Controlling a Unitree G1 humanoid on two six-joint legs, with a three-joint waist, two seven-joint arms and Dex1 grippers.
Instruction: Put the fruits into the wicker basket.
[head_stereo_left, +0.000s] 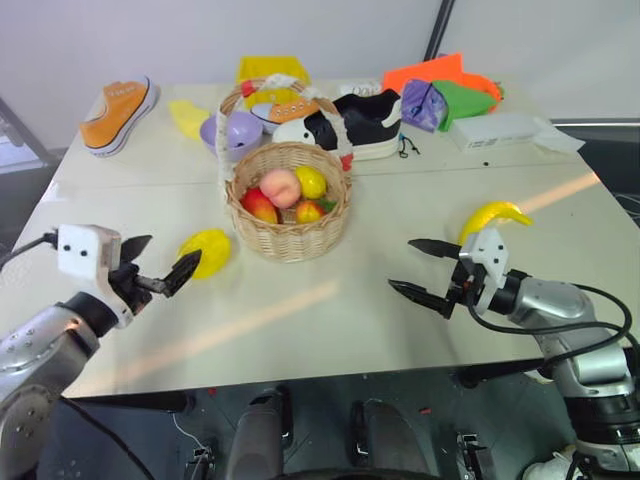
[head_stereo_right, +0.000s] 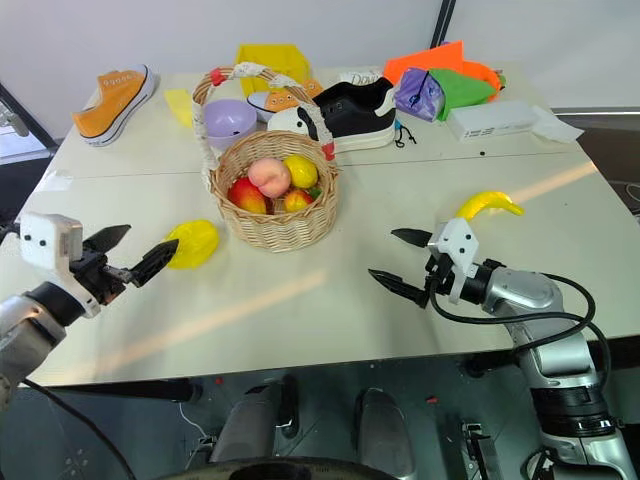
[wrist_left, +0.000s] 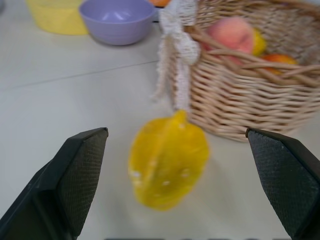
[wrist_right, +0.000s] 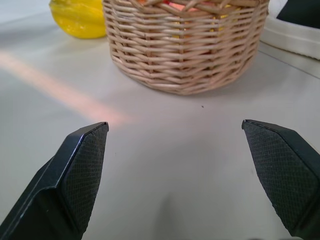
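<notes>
Here the left hand (head_stereo_left: 157, 271) hangs released just beside the starfruit (head_stereo_left: 206, 250) lying against the wicker basket (head_stereo_left: 288, 225) mid-counter, likely lining up a grasp; the right hand (head_stereo_left: 425, 270) gapes empty, the banana (head_stereo_left: 492, 217) waiting near the counter's right edge.

white worktop (head_stereo_left: 330, 320) with scattered things

basket (head_stereo_left: 288, 225) near the middle, starfruit (head_stereo_left: 205, 252) just beside it, banana (head_stereo_left: 493, 217) well off to the right; orange shoe (head_stereo_left: 120, 115), lilac bowl (head_stereo_left: 234, 130), black-and-white shoe (head_stereo_left: 355, 125) and white box (head_stereo_left: 495, 130) along the far edge.
</notes>
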